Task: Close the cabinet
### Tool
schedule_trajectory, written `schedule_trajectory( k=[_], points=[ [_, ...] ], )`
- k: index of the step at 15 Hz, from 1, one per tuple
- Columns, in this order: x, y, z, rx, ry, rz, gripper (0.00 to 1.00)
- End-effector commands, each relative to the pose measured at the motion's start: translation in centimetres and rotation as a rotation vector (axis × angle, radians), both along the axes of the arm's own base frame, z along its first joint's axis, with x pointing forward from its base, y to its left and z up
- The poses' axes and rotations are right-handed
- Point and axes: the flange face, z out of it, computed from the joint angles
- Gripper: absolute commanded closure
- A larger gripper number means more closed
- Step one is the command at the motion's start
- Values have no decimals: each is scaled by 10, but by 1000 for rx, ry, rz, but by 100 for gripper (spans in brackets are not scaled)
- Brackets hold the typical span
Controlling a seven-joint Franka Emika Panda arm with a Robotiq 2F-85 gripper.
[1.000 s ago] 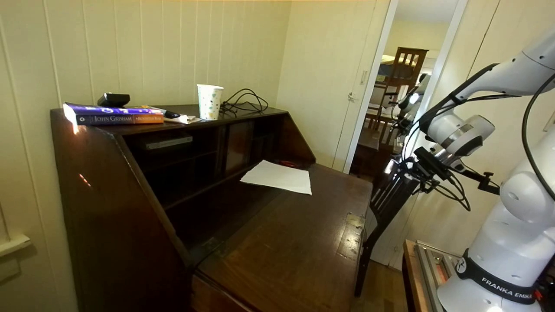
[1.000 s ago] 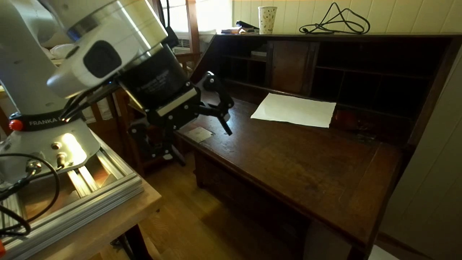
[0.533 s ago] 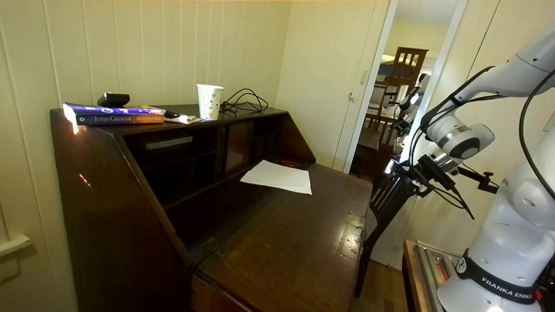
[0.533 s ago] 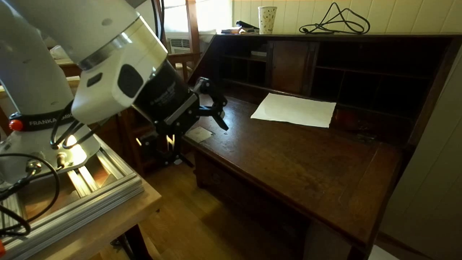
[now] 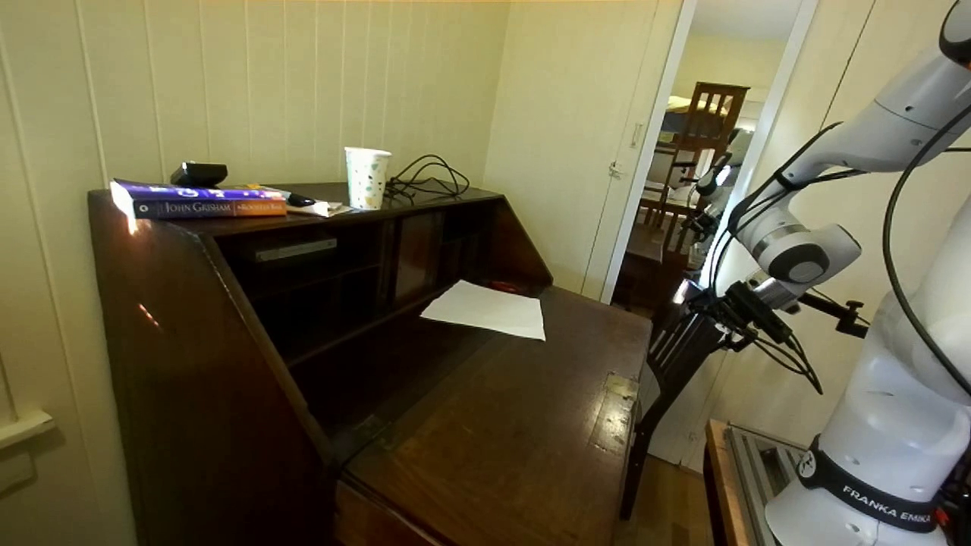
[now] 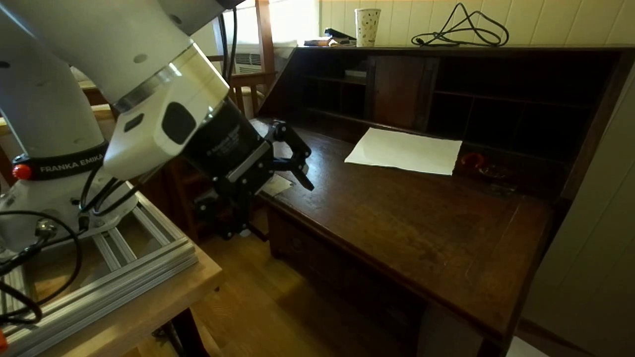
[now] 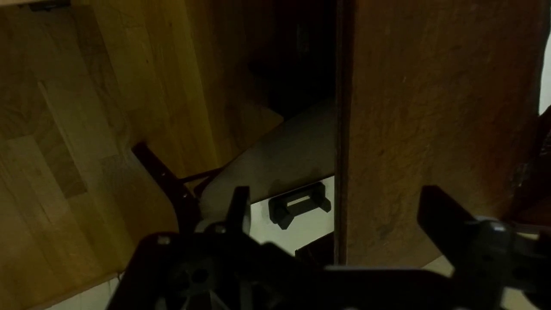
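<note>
Pale panelled walls [image 5: 303, 83] at the back, and we have one cabinet [image 5: 197, 364] standing by them, big, dark and glossy. In an exterior view its one flap [image 5: 501, 447] is down, so we mark the cabinet as not closed. One sheet of paper [image 5: 485, 309] lies flat in front of the shelves [image 5: 349, 274]. On top we count one cup [image 5: 367, 179], one tangle of cable [image 5: 428, 180] just beside it, one John Grisham book [image 5: 208, 205], one black box [image 5: 199, 175], plus small bits too jumbled to count. One flat grey case [image 5: 296, 249] sits on a shelf. One dark chair [image 5: 679, 356] near the flap. One robot arm [image 5: 903, 409]; its far end blends into the chair.

In an exterior view we get one gripper [image 6: 285, 210], tilted, its two fingers [image 6: 302, 178] spread well apart. One shows against the flap, one lower, past the front edge; touching it or not, we can't tell. One metal plate [image 6: 279, 185] at the flap's corner, partly covered by the gripper. Sheet, cup and cable show too, one each. One red thing [image 6: 473, 159] near the sheet, too dim to name. One red button [image 6: 22, 172] on the arm, one wooden table [image 6: 163, 297] under it.

Wrist view is dim: we see both fingers, wide gap, one long flap edge running between them. One black shape [image 7: 301, 209] there, too dark to name, and plank floor [image 7: 64, 107].
</note>
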Motion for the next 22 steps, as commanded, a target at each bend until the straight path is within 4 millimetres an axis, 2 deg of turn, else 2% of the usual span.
schedule_trajectory(
  k=[1,6,10,16,20,22],
  points=[
    [-4,9,-9,44,-82,46,0],
    [-10,11,-24,110,-202,154,0],
    [-4,10,-39,135,-218,175,0],
    [19,-8,-72,122,-161,97,0],
    [35,-22,-101,117,-103,115,0],
    [39,-26,-109,112,-91,129,0]
  ],
)
